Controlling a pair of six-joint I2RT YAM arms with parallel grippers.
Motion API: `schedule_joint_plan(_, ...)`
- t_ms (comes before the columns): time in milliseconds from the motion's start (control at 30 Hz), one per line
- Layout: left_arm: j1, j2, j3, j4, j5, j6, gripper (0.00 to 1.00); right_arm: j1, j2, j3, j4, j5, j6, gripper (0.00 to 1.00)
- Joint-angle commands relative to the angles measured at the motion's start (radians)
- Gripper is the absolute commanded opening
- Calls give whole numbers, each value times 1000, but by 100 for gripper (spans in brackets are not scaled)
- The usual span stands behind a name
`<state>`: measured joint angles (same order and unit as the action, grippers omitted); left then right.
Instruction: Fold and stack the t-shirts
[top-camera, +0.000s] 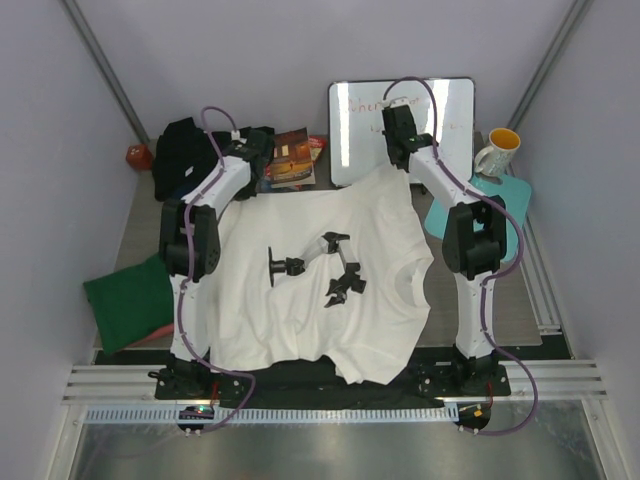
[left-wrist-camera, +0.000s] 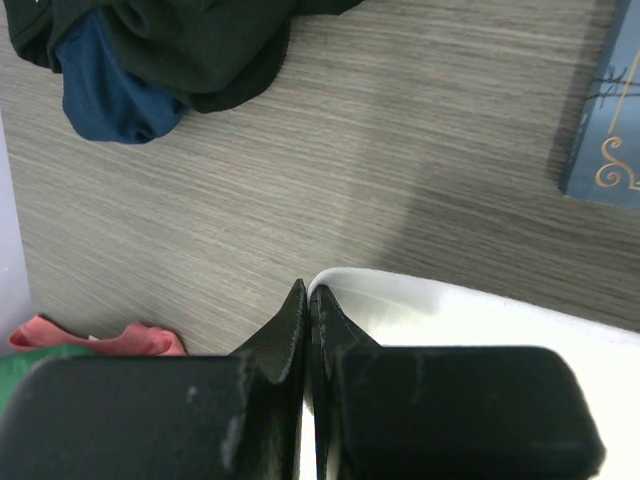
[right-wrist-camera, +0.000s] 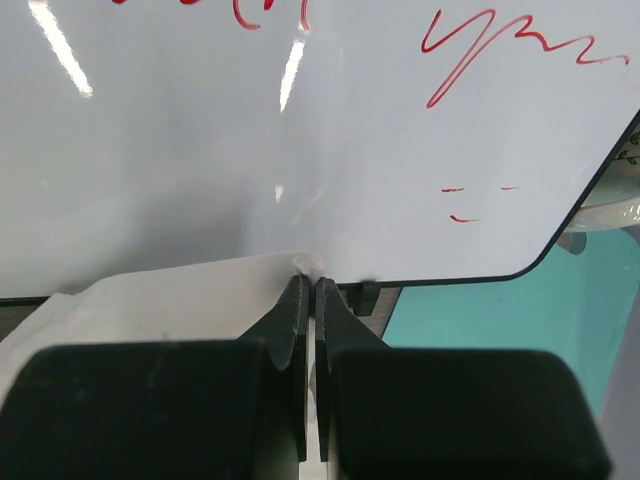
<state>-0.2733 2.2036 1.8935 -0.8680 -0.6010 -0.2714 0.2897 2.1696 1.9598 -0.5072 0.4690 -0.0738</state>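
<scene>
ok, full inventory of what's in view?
white t-shirt: one, white with black print, spread centre
black t-shirt: one heap, black, far left
blue cloth: one, blue, under black heap
green t-shirt: one, dark green, left edge
salmon cloth: one, salmon, beside green
books: count unclear, glossy, far centre
whiteboard: one, white, red writing, far side
mug: one, white, far right
teal mat: one, teal, by mug
left claw: black, shut on white t-shirt
right claw: black, shut on white t-shirt

A spread t-shirt (top-camera: 300, 310) lies mid-table (top-camera: 140, 225) between the two arms. Around it: a folded t-shirt (top-camera: 125, 295) at 9 o'clock, bundled t-shirts (top-camera: 185, 150) at 11, books (top-camera: 292, 158) at 12, a whiteboard (top-camera: 355, 140) at 1, a mug (top-camera: 497, 152) at 2, a mat (top-camera: 508, 195) just before it.
</scene>
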Motion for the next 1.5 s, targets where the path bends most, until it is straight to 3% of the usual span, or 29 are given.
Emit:
schedule_joint_plan(0, 11, 7, 50, 67, -10, 20, 0, -14, -13, 37, 110, 10, -29, 1)
schedule_joint_plan(133, 14, 22, 67, 29, 4, 2, 1, -14, -20, 34, 108, 2, -27, 1)
schedule_joint_plan(233, 17, 22, 62, 8, -11, -11, 19, -14, -39, 8, 110, -7, -26, 1)
schedule_joint_plan(433, 19, 16, 53, 0, -75, -25, 39, -12, -94, -53, 139, -33, -11, 1)
schedule_joint_plan(767, 51, -19, 21, 29, -147, -35, 41, -9, -87, -45, 136, -79, 29, 1)
schedule_joint_plan(867, 68, -42, 1, 58, -186, -26, 47, -7, -85, -48, 134, -84, 34, 1)
schedule_joint_plan(1467, 112, 10, 42, 115, -46, -25, 47, -4, -113, -62, 134, -84, 29, 1)
